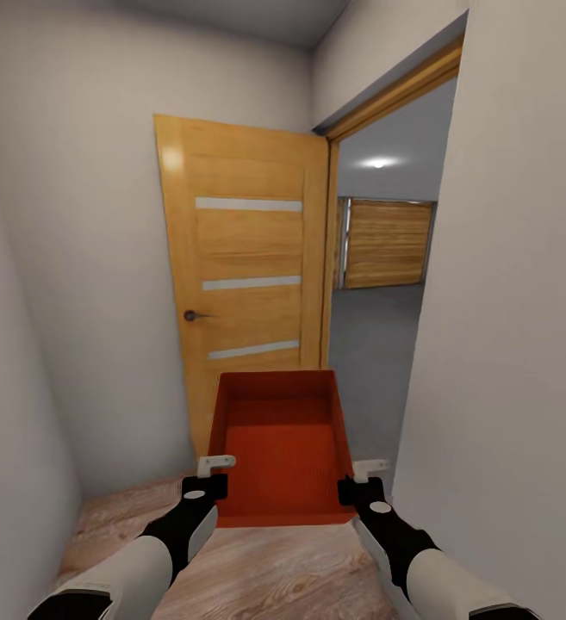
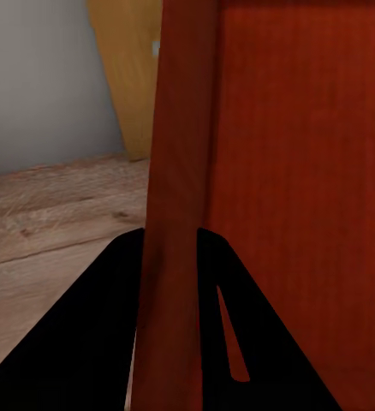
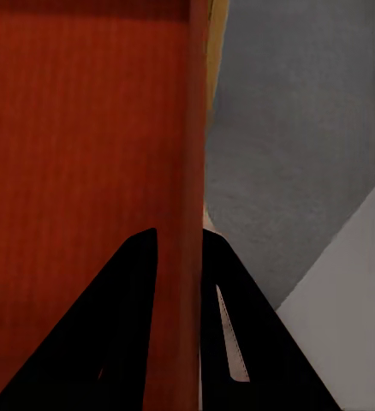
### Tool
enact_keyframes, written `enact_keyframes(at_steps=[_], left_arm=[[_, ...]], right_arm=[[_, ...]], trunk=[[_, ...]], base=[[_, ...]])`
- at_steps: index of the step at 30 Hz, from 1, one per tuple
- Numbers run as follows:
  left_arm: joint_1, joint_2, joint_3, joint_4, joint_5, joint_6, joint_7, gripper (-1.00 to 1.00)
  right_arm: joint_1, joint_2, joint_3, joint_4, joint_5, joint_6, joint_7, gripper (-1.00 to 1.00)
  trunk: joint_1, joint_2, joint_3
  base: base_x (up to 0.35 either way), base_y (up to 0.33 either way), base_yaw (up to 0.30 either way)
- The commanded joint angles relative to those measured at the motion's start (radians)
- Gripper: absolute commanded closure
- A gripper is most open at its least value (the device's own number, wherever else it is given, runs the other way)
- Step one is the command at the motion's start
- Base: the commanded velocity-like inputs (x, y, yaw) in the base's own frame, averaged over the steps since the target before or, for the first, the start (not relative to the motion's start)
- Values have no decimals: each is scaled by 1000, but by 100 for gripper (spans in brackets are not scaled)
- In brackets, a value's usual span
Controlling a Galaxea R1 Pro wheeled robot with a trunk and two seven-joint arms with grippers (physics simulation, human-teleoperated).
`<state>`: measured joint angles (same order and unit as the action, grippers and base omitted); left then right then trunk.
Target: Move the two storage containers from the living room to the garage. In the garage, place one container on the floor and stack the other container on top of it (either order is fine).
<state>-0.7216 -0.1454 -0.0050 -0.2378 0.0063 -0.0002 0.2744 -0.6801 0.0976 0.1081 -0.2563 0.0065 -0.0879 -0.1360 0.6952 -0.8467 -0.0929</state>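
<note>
While I am carrying one storage container (image 1: 281,448) between both arms, I am judging the transport step as in hand: the bin is hanging above the wood-plank floor (image 1: 257,573) in a narrow passage, just short of the doorway (image 1: 377,284) beside the open wooden door (image 1: 244,275). Beyond the opening, grey concrete (image 1: 370,336) and a slatted door (image 1: 386,244) are showing, so the garage appears near. The left gripper (image 1: 216,465) is pinching the bin's left wall (image 2: 177,197), fingers closed narrowly on it; the right gripper (image 1: 370,468) is clamping the right wall (image 3: 193,171) likewise. Next, I am expecting to steer right through the gap without clipping the frame.
</note>
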Motion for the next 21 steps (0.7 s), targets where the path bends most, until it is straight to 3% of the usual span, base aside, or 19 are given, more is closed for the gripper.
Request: enact_keyframes(at_steps=[1,5,21], left_arm=[[-1,49,73,-31,-15,-14,10,100],[-1,50,74,-31,-15,-14,9,100],[-1,49,74,-31,-15,-12,9,100]], right_arm=[[-1,-1,-28,3,-5,-3,-8,100],[-1,1,-28,3,-5,-3,-8,100],[-1,1,-29,3,-5,-4,-8,100]], trunk=[[0,-1,-2],[0,-1,-2],[0,-1,-2]], base=[[0,0,-255],[43,52,-225],[183,267,-40]])
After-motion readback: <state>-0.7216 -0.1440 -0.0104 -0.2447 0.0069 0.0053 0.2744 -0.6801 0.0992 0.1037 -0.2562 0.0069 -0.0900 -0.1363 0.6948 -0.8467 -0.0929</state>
